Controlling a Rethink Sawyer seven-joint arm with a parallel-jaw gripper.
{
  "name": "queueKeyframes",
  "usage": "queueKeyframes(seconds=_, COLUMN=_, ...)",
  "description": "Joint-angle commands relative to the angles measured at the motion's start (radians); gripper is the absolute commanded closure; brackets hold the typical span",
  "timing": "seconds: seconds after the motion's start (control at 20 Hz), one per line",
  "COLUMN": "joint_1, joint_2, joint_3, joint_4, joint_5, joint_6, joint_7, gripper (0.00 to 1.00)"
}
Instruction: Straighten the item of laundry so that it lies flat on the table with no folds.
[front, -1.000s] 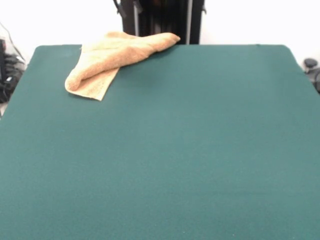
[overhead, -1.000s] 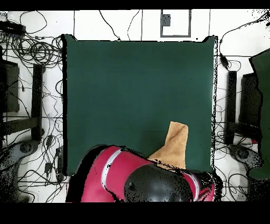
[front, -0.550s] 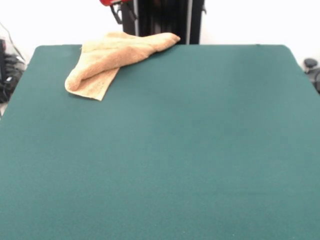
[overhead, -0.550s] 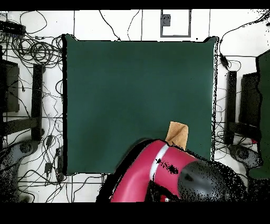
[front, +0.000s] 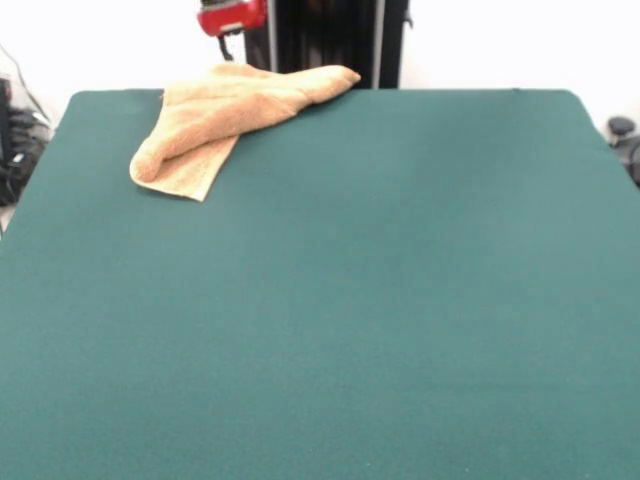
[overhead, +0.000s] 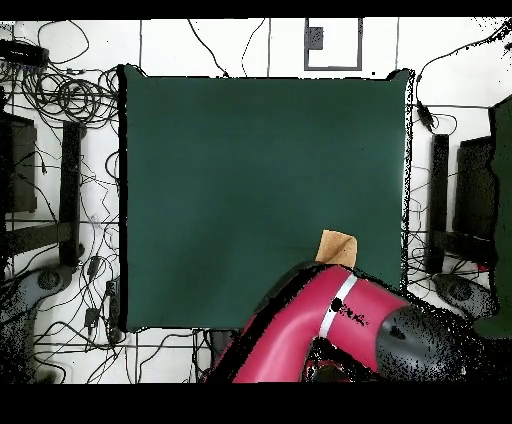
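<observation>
Laundry sits crumpled at the table's far left corner in the front view: one orange-tan terry towel, folded over itself, with a rolled lobe pointing toward the camera and a long flap stretching right along the far edge. From overhead only a small tan corner shows, the rest hidden beneath the red arm that crosses above it. The cloth looks light, soft and limp; it should drape and drag rather than hold a shape, and its looped pile is likely to cling a little to the felt. A sensible hold would be the free corner of the upper flap, or the lower layer's edge near the rolled lobe, so the fold can be peeled open. The green table carries nothing else: one towel, one table, one arm. A red part of the arm hangs just above the towel at the top of the front view; the gripper itself cannot be made out in either view, so whether its fingers are spread or closed is unknown. The task looks barely begun, folds intact.
</observation>
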Motion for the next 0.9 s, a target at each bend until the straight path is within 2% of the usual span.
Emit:
queueKeyframes(seconds=0.05, joint_1=0.032, joint_2=0.119, joint_3=0.115, joint_4=-0.046, joint_5=0.259, joint_6=-0.016, joint_7=-0.435, gripper=0.0)
queueKeyframes(seconds=0.2, joint_1=0.034, joint_2=0.146, joint_3=0.083, joint_4=-0.023, joint_5=0.423, joint_6=-0.127, joint_7=-0.506, gripper=0.0)
queueKeyframes(seconds=0.25, joint_1=0.046, joint_2=0.16, joint_3=0.061, joint_4=-0.001, joint_5=0.525, joint_6=-0.205, joint_7=-0.558, gripper=0.0)
queueKeyframes(seconds=0.55, joint_1=0.071, joint_2=0.211, joint_3=0.048, joint_4=0.036, joint_5=0.765, joint_6=-0.457, joint_7=-0.532, gripper=0.0)
queueKeyframes(seconds=0.7, joint_1=0.106, joint_2=0.219, joint_3=0.043, joint_4=0.05, joint_5=0.827, joint_6=-0.509, joint_7=-0.483, gripper=0.0)
queueKeyframes(seconds=0.9, joint_1=0.124, joint_2=0.226, joint_3=0.068, joint_4=0.016, joint_5=0.835, joint_6=-0.503, joint_7=-0.412, gripper=0.0)
